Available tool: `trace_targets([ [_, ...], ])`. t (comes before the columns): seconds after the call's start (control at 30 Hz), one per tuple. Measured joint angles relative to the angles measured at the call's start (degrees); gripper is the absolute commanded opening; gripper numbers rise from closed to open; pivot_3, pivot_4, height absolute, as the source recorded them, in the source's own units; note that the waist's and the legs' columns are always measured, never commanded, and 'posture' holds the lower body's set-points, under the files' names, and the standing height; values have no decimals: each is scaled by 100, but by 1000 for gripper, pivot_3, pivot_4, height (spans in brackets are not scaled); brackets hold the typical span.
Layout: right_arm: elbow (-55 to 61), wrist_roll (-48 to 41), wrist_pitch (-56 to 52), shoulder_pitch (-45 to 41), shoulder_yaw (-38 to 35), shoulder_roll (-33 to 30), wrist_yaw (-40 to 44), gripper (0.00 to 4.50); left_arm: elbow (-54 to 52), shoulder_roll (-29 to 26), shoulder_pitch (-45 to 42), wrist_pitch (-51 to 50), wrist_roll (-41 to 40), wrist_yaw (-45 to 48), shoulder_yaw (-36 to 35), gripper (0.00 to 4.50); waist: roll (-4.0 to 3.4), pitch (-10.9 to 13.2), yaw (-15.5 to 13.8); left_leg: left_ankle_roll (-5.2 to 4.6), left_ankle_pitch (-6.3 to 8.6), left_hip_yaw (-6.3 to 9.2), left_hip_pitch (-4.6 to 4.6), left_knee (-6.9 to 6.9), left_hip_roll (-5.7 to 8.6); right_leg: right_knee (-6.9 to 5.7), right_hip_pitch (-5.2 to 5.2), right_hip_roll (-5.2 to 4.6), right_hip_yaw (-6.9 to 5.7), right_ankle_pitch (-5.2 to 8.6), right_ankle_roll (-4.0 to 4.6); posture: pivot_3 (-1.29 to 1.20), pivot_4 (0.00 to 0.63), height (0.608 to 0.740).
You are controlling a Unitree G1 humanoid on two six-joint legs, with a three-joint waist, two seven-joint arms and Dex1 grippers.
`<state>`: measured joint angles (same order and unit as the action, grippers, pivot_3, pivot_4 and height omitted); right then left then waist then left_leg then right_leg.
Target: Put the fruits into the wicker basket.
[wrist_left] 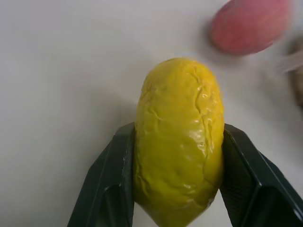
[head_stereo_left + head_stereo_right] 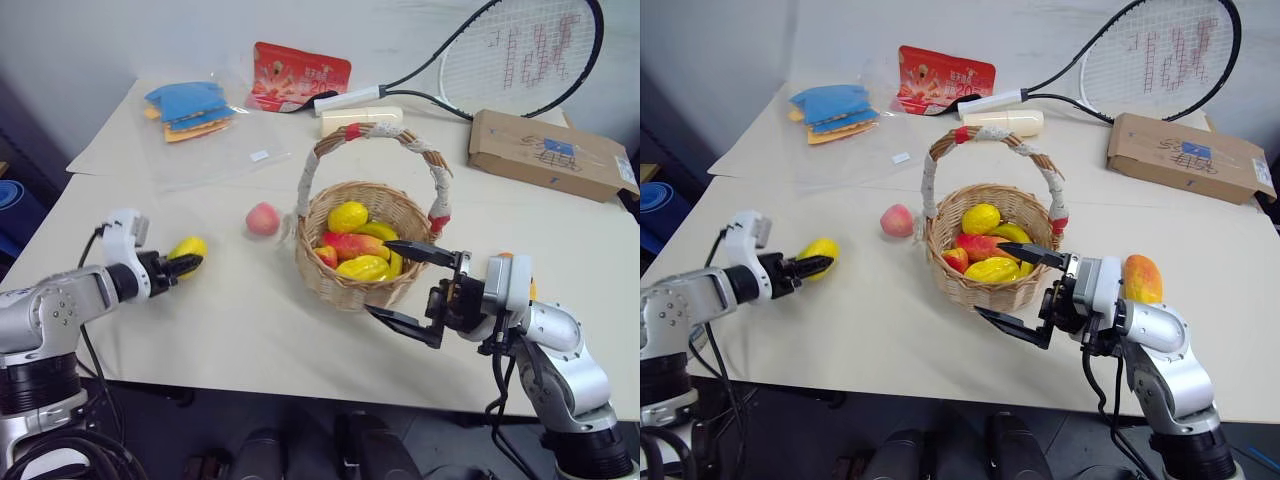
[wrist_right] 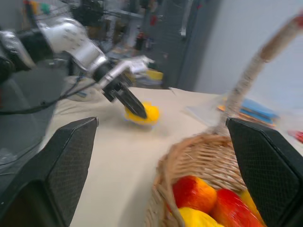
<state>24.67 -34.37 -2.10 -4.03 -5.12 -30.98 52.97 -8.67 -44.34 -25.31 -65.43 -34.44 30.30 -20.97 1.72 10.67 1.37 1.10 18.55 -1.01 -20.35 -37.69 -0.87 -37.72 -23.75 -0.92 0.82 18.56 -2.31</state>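
Lemon sits between the two fingers of the left claw, which press its sides on the worktop, a hold that looks set for lifting it. Just beyond lies a peach, beside the wicker basket already holding several fruits. Right claw, spread wide and empty, brackets the basket's near wall, probably to steady it.

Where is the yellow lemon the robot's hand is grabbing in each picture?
Left eye view: lemon at the left, on the table, at the left hand.
Right eye view: lemon at the left too.
Left wrist view: lemon in the middle, between the black fingers.
Right wrist view: lemon in the middle, past the basket.
Shared landmark: the wicker basket.
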Motion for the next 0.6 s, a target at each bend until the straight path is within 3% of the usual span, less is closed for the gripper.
trace_targets([
  [0.1,250,-7,-21,662,-617,1,-413,4500,-783,-529,-237,948,-96,1286,602,1898,-10,-3,-78,14,-9,14,-2,15,7,23,11,-14,-19,2,3,0,150,740],
  [0.2,305,7,18,1036,-1057,62,-700,4500,-1284,-406,-701,1660,-101,2142,1541,1898,-25,-8,-122,5,-14,11,4,19,12,31,25,-19,-21,2,4,0,150,740],
  [0.37,241,155,289,1307,-1272,313,-885,4500,-550,1193,-1748,2576,631,1844,2826,1898,-25,-7,-124,-32,-15,16,3,4,19,4,28,-4,-21,-2,-3,0,150,740],
  [0.5,251,295,428,1581,-1182,535,-990,4500,290,1568,-2004,3019,1282,1710,3350,1898,-25,-7,4,-14,-26,1,9,27,12,-8,29,31,28,-2,-4,0,150,740],
  [0.53,259,316,454,1623,-1111,577,-1005,4500,461,1652,-2005,3082,1392,1703,3443,2633,-25,-6,28,-10,-28,0,15,27,8,-9,22,38,32,-2,-4,0,150,740],
  [0.6,309,391,481,1682,-1017,663,-1033,4500,603,1857,-2003,3148,1477,1710,3557,3177,-26,-6,38,-7,-29,1,15,25,6,-13,11,40,35,-3,-4,0,150,740],
])
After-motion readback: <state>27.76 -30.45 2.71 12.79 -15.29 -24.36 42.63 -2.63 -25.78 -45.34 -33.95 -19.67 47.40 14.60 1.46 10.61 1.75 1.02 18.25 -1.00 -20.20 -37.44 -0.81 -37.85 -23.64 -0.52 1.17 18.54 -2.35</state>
